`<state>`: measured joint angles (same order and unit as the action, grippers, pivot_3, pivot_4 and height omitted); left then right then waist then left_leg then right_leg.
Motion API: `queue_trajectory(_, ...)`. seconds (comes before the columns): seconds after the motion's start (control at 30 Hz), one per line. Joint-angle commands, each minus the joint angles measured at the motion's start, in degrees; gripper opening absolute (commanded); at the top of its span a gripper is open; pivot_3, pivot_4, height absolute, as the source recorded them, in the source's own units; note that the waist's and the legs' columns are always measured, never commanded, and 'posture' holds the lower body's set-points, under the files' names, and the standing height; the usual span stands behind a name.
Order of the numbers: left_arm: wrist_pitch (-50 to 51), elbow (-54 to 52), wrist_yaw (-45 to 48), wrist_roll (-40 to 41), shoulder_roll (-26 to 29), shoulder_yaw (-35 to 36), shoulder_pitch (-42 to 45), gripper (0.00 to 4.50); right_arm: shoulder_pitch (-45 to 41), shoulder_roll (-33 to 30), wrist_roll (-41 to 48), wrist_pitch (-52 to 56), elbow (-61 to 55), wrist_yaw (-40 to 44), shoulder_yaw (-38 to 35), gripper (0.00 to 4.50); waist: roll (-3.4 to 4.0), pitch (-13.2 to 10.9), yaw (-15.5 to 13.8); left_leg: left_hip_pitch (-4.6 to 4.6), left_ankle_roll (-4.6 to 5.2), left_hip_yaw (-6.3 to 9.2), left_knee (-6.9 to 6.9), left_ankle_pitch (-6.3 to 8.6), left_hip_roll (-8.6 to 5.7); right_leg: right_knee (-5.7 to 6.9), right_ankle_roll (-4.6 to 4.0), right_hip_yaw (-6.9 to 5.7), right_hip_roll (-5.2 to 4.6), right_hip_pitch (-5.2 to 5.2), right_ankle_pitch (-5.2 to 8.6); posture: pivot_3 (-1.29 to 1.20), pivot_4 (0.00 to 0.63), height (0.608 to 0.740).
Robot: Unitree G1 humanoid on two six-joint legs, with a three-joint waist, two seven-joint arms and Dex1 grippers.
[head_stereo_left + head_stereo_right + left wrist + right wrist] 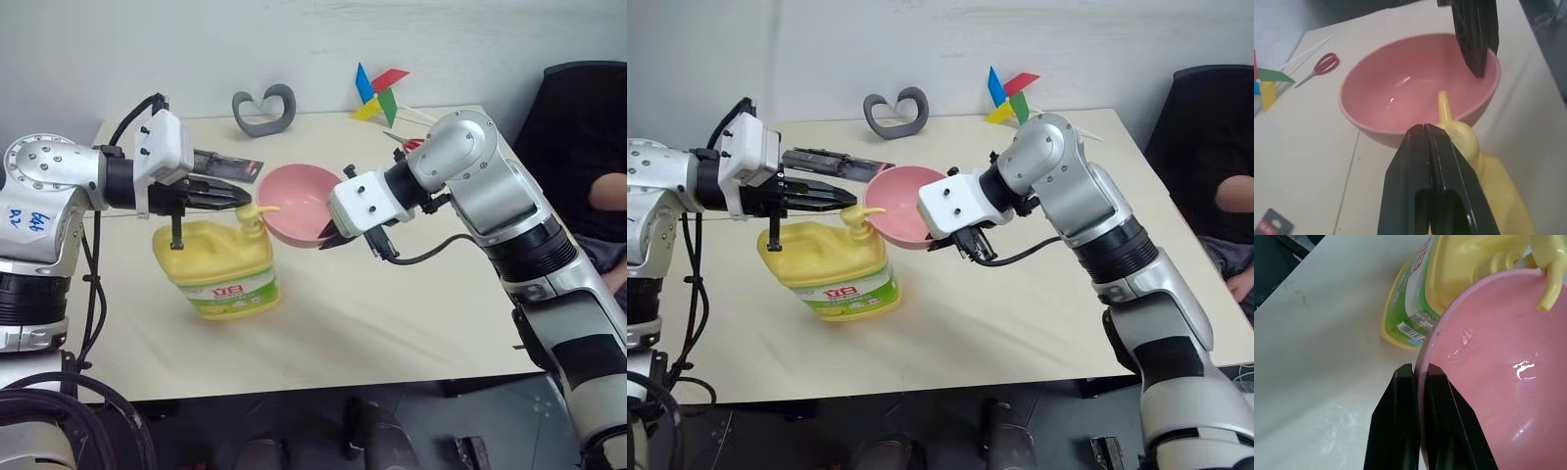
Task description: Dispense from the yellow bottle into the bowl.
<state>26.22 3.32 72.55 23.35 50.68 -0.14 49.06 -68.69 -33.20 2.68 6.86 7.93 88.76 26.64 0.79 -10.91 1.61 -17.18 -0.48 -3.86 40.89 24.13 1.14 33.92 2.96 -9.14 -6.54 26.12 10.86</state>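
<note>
Yellow bottle (223, 269) upright on the table (392, 313), near-left. Left gripper (240, 194) fingers pressed together, resting atop its pump head. Right gripper (1418, 377) fingers clamped on the tilted pink bowl's (299, 201) rim, spout over the bowl.

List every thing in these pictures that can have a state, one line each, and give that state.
yellow bottle: upright on the table, spout over the bowl's rim.
bowl: tilted, held off the table, small clear drops inside.
left gripper: shut, on top of the bottle's pump.
right gripper: shut on the bowl's rim.
scissors: closed, lying flat on the table.
pinwheel: lying at the table's far edge.
</note>
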Motion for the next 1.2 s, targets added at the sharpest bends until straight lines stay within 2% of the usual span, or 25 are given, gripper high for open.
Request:
queue_trajectory(0.03,7.2,-0.2,-0.5,4.1,-0.1,2.1,1.4,0.03,-0.4,-0.4,3.5,1.2,-3.9,2.5,-2.7,0.0,-0.07,0.0,0.0,-0.01,0.0,0.0,0.04,0.0,0.0,0.02,0.0,-0.01,0.0,0.18,0.0,0.0,0.15,0.74)
queue_trajectory(0.1,11.5,-0.7,-1.1,7.2,1.0,5.1,3.2,0.03,0.3,-1.4,4.7,2.6,-5.0,2.8,-3.4,0.0,-0.13,-0.1,0.1,-0.27,-0.01,0.0,0.05,-0.01,0.0,0.05,-0.01,0.0,0.01,0.5,-0.02,0.0,0.15,0.74)
queue_trajectory(0.2,15.7,-0.9,-0.1,9.8,4.2,8.0,3.9,0.61,1.6,-3.3,5.9,3.7,-6.7,2.9,-4.0,0.0,-0.19,-0.2,0.2,-0.51,-0.01,0.04,0.04,0.0,0.02,-0.09,-0.01,-0.16,0.03,0.61,-0.02,0.0,0.15,0.74)
queue_trajectory(0.33,16.7,0.1,3.8,11.1,13.0,12.9,2.5,1.81,5.7,-7.6,7.2,4.7,-9.9,3.0,-5.0,0.0,-0.31,-0.2,0.0,-1.26,-0.01,0.02,0.16,0.0,-0.01,-0.05,0.03,-0.15,0.01,1.34,-0.04,0.0,0.15,0.74)
queue_trajectory(0.5,26.3,-2.5,10.1,18.8,24.5,20.4,0.3,3.3,13.3,-12.3,6.1,3.0,-12.1,0.4,-5.4,0.0,-0.55,-0.4,0.0,-1.35,-0.01,0.02,0.15,0.0,-0.02,-0.11,0.04,-0.2,0.01,1.38,-0.04,0.0,0.15,0.74)
queue_trajectory(0.57,29.7,-5.4,11.9,20.8,28.1,24.5,-3.5,3.86,17.0,-13.9,4.5,0.9,-11.9,-1.0,-5.4,0.0,-0.6,-0.4,-0.1,-1.34,0.0,0.02,0.15,0.01,-0.03,-0.14,0.05,-0.19,-0.01,1.35,-0.04,0.0,0.15,0.74)
queue_trajectory(0.63,32.3,-9.8,15.2,20.3,30.8,30.7,-11.5,4.46,20.7,-15.1,2.5,-1.2,-11.4,-2.8,-5.2,0.0,-0.65,-0.4,-0.1,-1.32,0.0,0.01,0.15,0.01,-0.04,-0.13,0.05,-0.15,-0.01,1.34,-0.04,0.0,0.15,0.74)
queue_trajectory(0.7,34.2,-14.7,18.6,18.0,31.5,38.2,-21.2,4.49,23.9,-15.5,0.7,-3.3,-11.0,-4.8,-5.2,0.0,-0.66,-0.5,-0.1,-1.29,0.0,0.0,0.14,0.01,-0.03,-0.11,0.04,-0.15,0.01,1.33,-0.03,0.0,0.15,0.74)
queue_trajectory(0.8,32.2,-21.4,19.9,13.3,29.2,50.9,-38.6,4.49,28.0,-14.5,-2.5,-7.2,-9.3,-9.5,-5.3,0.0,-0.69,-0.6,0.0,-1.24,-0.05,-0.05,0.14,0.01,0.0,-0.05,-0.02,-0.07,0.05,1.35,0.01,0.0,0.15,0.74)
queue_trajectory(0.9,31.0,-25.1,19.9,10.6,25.9,59.7,-49.4,4.49,30.6,-13.6,-8.1,-12.9,-5.1,-14.9,-4.1,0.0,-0.75,-0.6,0.4,-1.15,-0.17,-0.24,0.1,-0.03,0.1,0.0,-0.17,0.03,0.14,1.35,-0.02,0.0,0.15,0.74)
queue_trajectory(1.07,29.2,-26.9,18.5,12.5,24.5,62.6,-53.4,4.49,32.4,-12.1,-8.9,-14.3,-2.9,-16.3,-4.3,0.0,-0.79,-0.6,-0.1,-1.13,-0.41,-0.21,0.15,-0.03,0.39,-0.09,-0.45,0.01,0.4,1.38,-0.02,0.0,0.15,0.74)
queue_trajectory(1.2,28.8,-27.1,16.8,14.6,24.1,62.9,-53.9,4.5,33.1,-12.1,-8.7,-12.1,-2.7,-16.0,-5.0,1.09,-0.79,-0.6,0.0,-1.08,-0.52,-0.2,0.15,-0.01,0.56,-0.01,-0.6,0.02,0.56,1.38,0.03,0.0,0.15,0.74)
